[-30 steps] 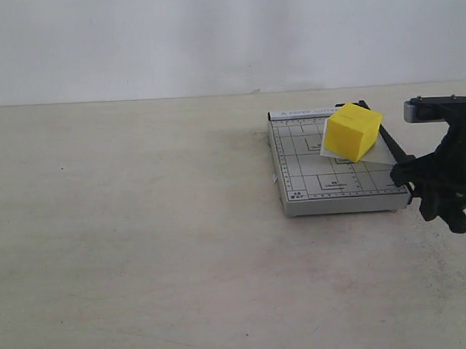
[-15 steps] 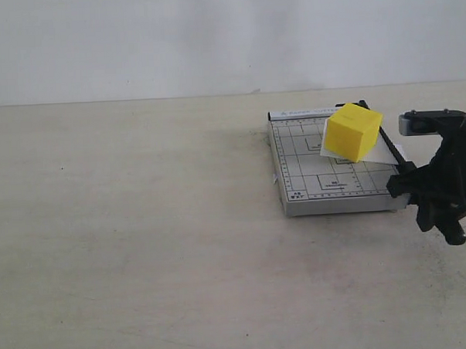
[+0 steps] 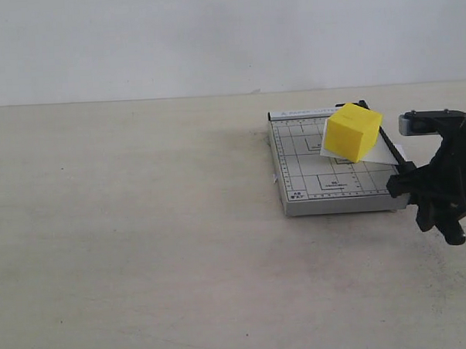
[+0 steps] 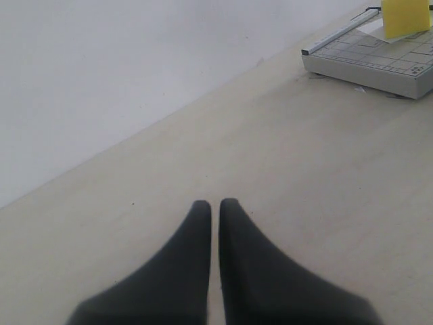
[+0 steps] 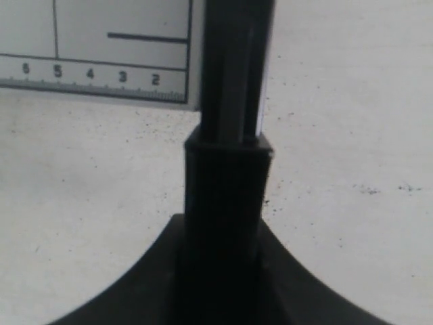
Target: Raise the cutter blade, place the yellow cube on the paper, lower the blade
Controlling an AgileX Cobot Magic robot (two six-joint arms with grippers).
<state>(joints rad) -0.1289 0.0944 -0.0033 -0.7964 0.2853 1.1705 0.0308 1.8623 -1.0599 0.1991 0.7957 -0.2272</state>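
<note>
Between the fingers of my right gripper [image 3: 401,184] I have the cutter blade [image 5: 229,88] clamped by its thick handle. Beyond that grip, up along the blade, the yellow cube [image 3: 352,132] rests on the paper [image 3: 384,154]. My left gripper [image 4: 214,215] is closed on nothing, well away from both.
</note>
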